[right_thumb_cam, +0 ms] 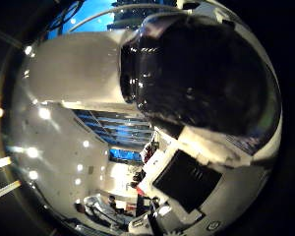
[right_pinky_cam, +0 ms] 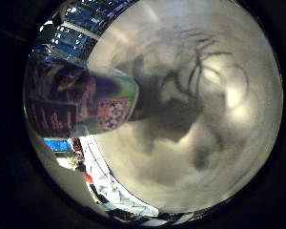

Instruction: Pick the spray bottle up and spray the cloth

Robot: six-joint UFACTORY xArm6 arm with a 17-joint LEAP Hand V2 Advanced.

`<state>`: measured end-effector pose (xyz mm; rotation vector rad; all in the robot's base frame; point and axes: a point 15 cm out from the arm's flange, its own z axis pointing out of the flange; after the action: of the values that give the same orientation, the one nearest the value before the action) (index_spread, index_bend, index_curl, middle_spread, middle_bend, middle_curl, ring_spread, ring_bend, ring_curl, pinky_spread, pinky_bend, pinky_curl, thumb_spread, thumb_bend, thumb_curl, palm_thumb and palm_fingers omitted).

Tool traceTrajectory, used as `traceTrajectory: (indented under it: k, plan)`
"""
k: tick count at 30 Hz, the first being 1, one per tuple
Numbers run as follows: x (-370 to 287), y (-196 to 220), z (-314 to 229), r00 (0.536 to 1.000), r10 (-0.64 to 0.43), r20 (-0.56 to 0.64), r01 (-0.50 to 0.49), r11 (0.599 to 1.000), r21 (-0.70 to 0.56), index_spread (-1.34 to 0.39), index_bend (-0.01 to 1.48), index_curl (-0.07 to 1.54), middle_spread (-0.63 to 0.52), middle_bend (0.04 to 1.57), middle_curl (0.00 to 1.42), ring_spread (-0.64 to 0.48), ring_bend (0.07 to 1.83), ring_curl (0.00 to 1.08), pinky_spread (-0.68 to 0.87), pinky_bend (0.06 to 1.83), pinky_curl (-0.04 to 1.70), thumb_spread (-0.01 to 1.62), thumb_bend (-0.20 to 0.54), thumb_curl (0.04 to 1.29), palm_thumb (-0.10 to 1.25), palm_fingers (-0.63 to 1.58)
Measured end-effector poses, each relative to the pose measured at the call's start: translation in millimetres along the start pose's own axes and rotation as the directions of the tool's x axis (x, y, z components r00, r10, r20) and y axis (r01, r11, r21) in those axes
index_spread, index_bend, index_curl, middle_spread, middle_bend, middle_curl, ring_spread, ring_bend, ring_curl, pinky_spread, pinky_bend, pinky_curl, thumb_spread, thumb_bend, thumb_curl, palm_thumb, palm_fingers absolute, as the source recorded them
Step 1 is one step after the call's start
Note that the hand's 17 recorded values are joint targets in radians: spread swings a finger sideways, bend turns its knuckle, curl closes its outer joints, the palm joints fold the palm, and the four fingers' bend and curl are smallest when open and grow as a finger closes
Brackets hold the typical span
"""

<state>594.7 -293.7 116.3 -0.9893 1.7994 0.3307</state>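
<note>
The bottle sits close against the palm in the little finger side view, filling much of that side; its body carries a printed label in purple, green and a patterned patch, and what liquid it holds cannot be made out through the label. Beyond the bottle lies the surface, pale grey and mottled with dark shadow shapes; nothing else rests on the part of it that shows. At the far rim of this view a strip of room appears, with blue panels and a few red shapes too small to identify.

The thumb side view shows different things; a large glossy black rounded part fills much of the view, very close, joined to a white body beside it; whether this is the bottle's head or part of the hand cannot be told. White and black blocky parts of the hand reach in from the edge beneath it. This view looks out at a room with ceiling lights and a blue screen rather than down at the surface.

Whether the fingers are curled round the bottle cannot be told from either view; no cloth can be made out.
</note>
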Motion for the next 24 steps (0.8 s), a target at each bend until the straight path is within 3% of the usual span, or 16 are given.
traceTrajectory:
  k: [2, 8, 14, 18, 24]
  plan:
    - [-3, 0, 4, 1.000, -0.002, 0.005, 0.002, 1.000, -0.003, -0.31, 0.20, 0.32, -0.13, 0.62, 0.54, -0.14, 0.87, 0.44, -0.19, 0.68, 0.35, 1.03, -0.021, 0.31, 0.62, 0.78]
    - [-14, 5, 22, 1.000, -0.008, 0.013, 0.009, 1.000, -0.028, -0.35, 0.23, 0.40, -0.16, 0.66, 0.60, -0.16, 0.94, 0.48, -0.30, 0.80, 0.38, 1.03, -0.023, 0.31, 0.64, 0.82]
    - [-19, 9, 33, 1.000, -0.003, 0.017, 0.004, 0.999, -0.046, -0.41, 0.34, 0.52, -0.17, 0.77, 0.67, -0.18, 1.00, 0.51, -0.41, 0.93, 0.43, 1.01, -0.018, 0.31, 0.68, 1.15]
    - [-22, 10, 34, 1.000, -0.007, 0.021, 0.009, 0.999, -0.051, -0.41, 0.63, 0.69, -0.14, 0.97, 0.71, -0.18, 1.10, 0.55, -0.37, 1.06, 0.52, 0.99, -0.011, 0.33, 0.77, 1.33]
    - [-25, 6, 25, 0.999, -0.018, 0.027, 0.019, 0.999, -0.037, -0.31, 1.01, 0.85, -0.12, 1.25, 0.77, -0.19, 1.31, 0.64, -0.25, 1.25, 0.70, 0.97, -0.006, 0.40, 0.94, 1.21]
